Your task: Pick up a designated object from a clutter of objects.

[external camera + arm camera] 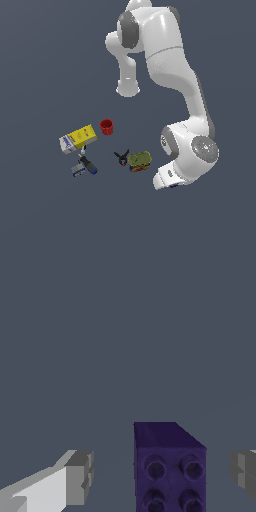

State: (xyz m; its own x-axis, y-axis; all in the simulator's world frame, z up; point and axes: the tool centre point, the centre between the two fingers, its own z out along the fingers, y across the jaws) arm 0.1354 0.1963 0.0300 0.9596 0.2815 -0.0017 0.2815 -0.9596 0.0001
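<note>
The surface is one flat, unbroken slate-grey plane [45, 215] filling both views, with no walls, edges or horizon to be seen. On it lies the clutter: a yellow-white box [78, 138] at the exterior view's left, a red cup [106, 126] just right of it, a blue-grey-black tool [84, 166] nearer, and a black clamp [121, 157] touching a green-brown can [139, 161].

The arm [170, 75] bends down at the exterior view's right, and its own bulk hides the hand there. The wrist view shows the gripper [162, 471] spread wide, holding nothing, one grey fingertip [79, 477] on each side of the purple cube [167, 463]. The cube stands between them, apart from both, its studded face cut off by the frame.
</note>
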